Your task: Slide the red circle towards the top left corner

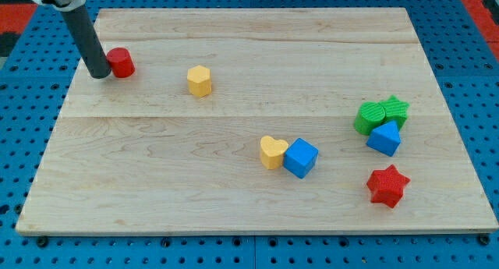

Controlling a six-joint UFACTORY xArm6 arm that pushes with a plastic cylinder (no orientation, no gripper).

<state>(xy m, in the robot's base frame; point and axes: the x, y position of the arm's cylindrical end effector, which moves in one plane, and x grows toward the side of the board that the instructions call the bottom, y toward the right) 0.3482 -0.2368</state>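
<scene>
- red circle (pixel 121 62) sits near the top-left corner of the bench (pixel 234 199), well apart from every other block
- my tip (pixel 100 75) is down on the board, touching or just beside the circle's left edge; rod leans up toward the view's top left
- no gripper on this arm, just the rod, so nothing opens, closes or holds
- yellow hexagon (pixel 199 80) lies to the circle's right, alone
- yellow heart (pixel 271 152) touches blue cube (pixel 300 157), centre-right
- green cluster (pixel 380 115) at the right, looks like two blocks, one a star; blue block (pixel 384 138) touching below
- red star (pixel 387 185) bottom right
</scene>
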